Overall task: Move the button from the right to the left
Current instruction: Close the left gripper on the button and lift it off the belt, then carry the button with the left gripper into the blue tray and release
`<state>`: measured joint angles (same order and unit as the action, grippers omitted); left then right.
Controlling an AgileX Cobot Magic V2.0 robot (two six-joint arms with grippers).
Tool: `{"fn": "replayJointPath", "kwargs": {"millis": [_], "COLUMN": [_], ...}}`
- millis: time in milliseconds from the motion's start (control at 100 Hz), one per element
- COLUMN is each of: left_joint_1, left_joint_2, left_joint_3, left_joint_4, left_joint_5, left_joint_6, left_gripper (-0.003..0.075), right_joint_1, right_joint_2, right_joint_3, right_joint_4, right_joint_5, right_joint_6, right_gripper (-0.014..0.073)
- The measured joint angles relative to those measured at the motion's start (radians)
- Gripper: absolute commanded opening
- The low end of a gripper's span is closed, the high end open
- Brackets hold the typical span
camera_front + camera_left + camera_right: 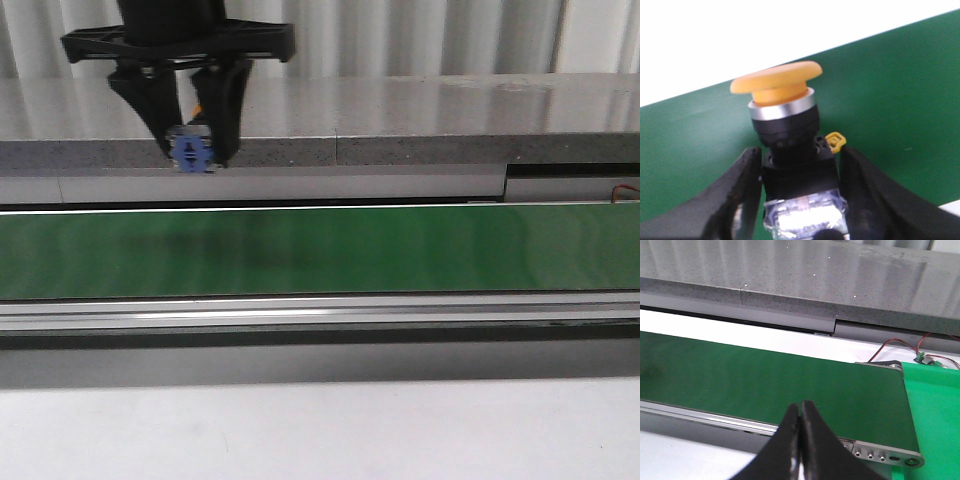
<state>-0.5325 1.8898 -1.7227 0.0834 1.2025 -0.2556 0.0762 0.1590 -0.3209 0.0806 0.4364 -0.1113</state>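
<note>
My left gripper (190,150) hangs above the left part of the green belt (320,250), shut on the button (190,150), whose blue block shows between the fingers. In the left wrist view the button (785,115) has a yellow-orange mushroom cap, a silver ring, a black collar and a pale blue block, held between my two black fingers (740,200), with my left gripper (800,165) well above the belt (900,100). My right gripper (800,410) is shut and empty and held back on the near side of the belt (765,380). It does not show in the front view.
A grey stone ledge (400,110) runs behind the belt. A metal rail (320,315) runs along its near side, with white table (320,430) in front. In the right wrist view the belt ends at a roller (880,365), with a green mat (935,405) and red wires (920,345) beyond.
</note>
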Motion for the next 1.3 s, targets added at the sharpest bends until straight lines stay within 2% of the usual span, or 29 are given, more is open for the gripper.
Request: {"fn": "replayJointPath", "kwargs": {"millis": [580,880,1300], "left_joint_1": [0.402,0.597,0.835], "left_joint_2": [-0.004,-0.004,-0.004], "left_joint_3": [0.000,0.000,0.026], "left_joint_4": [0.010,0.014,0.018], "left_joint_5": [0.030,0.034,0.034], "left_joint_6": [0.383,0.445,0.484], "left_gripper": [0.0167,0.0100,0.0095], "right_joint_1": [0.000,0.000,0.000], "right_joint_2": [0.000,0.000,0.000], "right_joint_3": [0.000,0.000,0.000], "right_joint_4": [0.000,0.000,0.000], "right_joint_5": [0.000,0.000,0.000], "right_joint_6": [0.000,0.000,0.000], "right_gripper": [-0.0068,-0.0068,-0.0068]}}
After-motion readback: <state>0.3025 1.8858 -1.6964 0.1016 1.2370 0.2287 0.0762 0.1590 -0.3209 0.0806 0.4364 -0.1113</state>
